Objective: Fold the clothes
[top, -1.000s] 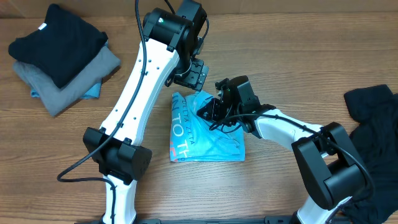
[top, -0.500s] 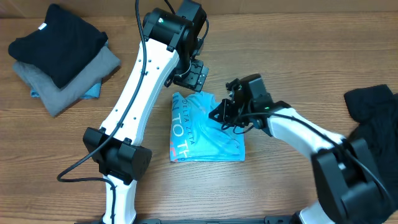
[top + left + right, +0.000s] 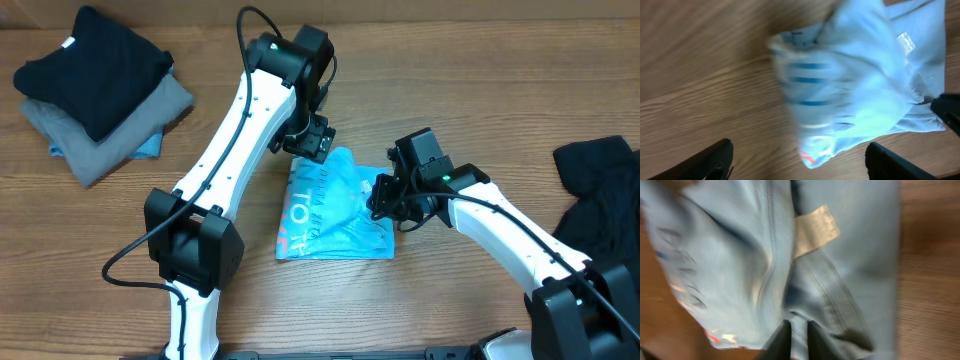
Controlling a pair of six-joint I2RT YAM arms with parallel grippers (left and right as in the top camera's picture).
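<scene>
Step in hand: we judge this to be a late fold of the blue T-shirt (image 3: 335, 220), which lies as a compact packet on the table (image 3: 450, 80).
Right side: the right gripper (image 3: 386, 207) is at the right edge of the T-shirt. In the wrist view its fingers stand close together with a ridge of blue cloth between them, not far from the white neck label (image 3: 815, 229), so we take it as pinched on the cloth.
Left side: the left gripper (image 3: 310, 142) is just over the far left corner of the T-shirt, with its fingers (image 3: 715, 161) wide apart and nothing held.
Other clothes: a folded stack (image 3: 95, 95) is well apart to the left of the T-shirt, and a loose black garment (image 3: 600, 195) is well apart to its right.
Next move: we think the pinched edge must be carried flat across the T-shirt and let go. The left gripper should come down on the corner so that the layers do not slide.
Not clear: both wrist views are blurred, so we cannot tell how much cloth is pinched.
</scene>
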